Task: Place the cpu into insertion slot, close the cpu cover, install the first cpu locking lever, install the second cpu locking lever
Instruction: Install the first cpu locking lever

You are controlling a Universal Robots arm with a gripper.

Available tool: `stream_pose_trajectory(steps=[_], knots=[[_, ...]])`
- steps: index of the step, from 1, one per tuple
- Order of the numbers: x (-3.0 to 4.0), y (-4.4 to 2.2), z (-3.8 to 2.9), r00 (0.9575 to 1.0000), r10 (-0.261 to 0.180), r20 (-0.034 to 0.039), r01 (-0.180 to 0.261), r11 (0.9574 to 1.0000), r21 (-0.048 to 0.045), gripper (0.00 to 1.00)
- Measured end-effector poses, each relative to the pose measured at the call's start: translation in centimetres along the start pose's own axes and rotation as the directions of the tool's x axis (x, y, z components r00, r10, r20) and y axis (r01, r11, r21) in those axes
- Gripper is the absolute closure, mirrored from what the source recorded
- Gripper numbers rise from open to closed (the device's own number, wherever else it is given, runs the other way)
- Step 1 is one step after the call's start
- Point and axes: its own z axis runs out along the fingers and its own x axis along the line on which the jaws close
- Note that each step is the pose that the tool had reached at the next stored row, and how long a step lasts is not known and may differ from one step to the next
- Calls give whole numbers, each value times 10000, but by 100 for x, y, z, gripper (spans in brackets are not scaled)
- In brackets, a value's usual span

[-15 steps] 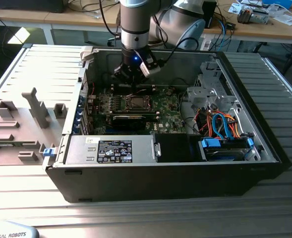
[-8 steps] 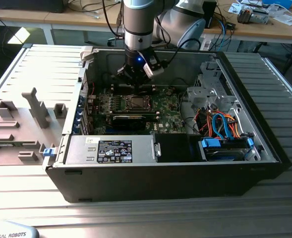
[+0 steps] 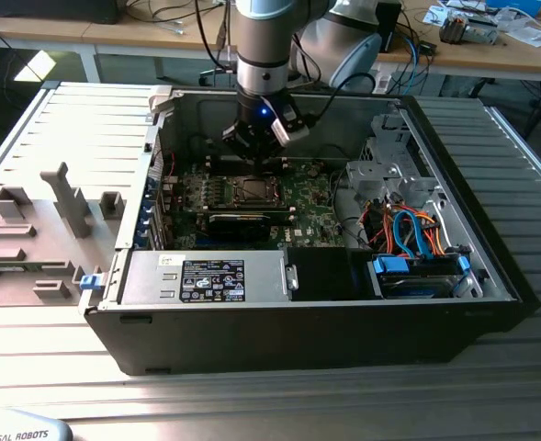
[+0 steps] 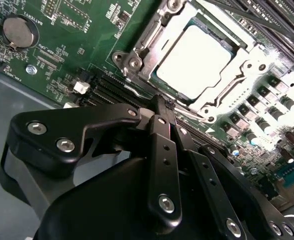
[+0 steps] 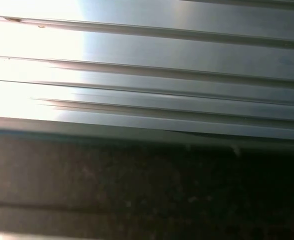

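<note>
— Two fingers (image 4: 162,150), how wide apart?
— Pressed together, gripping nothing; my gripper (image 4: 162,102) hangs tip-down just beside the insertion slot (image 4: 137,47).
— And the cpu (image 4: 194,60)?
— Seated in that slot, the cpu cover (image 4: 221,92) framing it. My arm (image 3: 268,41) stands upright above the slot.

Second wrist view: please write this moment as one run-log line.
cpu: in insertion slot | cpu cover: down | gripper: beside slot
</note>
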Motion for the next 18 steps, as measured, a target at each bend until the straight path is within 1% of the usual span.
stream_pose_trajectory(steps=[2,3,9,18], knots=[[-17,-1,6,10000,1,-1,-1,10000,1,89],[-40,-4,12,10000,1,-1,-1,10000,0,89],[-98,-9,27,10000,0,-3,0,10000,-1,89],[-123,-17,62,10000,1,-4,-1,10000,5,89]])
